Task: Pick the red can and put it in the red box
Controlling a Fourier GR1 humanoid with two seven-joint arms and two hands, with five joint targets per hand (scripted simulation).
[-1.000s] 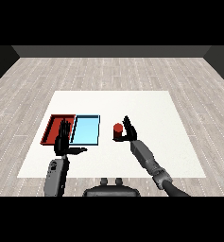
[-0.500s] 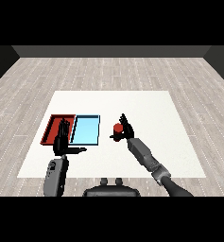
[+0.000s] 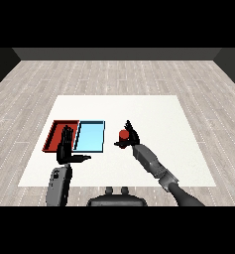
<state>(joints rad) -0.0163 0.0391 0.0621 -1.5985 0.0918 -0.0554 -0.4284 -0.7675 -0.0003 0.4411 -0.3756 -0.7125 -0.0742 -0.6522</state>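
Right hand (image 3: 130, 135) is open beside the red can (image 3: 123, 134), which stands upright, long axis vertical, just right of the light blue tray (image 3: 90, 137). Left hand (image 3: 66, 147) is seen open-fingered over the red tray (image 3: 55, 134).

The robot had two grey forearms built of rounded segments, darker at the joints. The left hand (image 3: 65, 151) and right hand (image 3: 131, 138) were black, with slim fingers.

floor (image 3: 139, 74): grey wood planks | wall (image 3: 117, 53): dark | table (image 3: 153, 114): white
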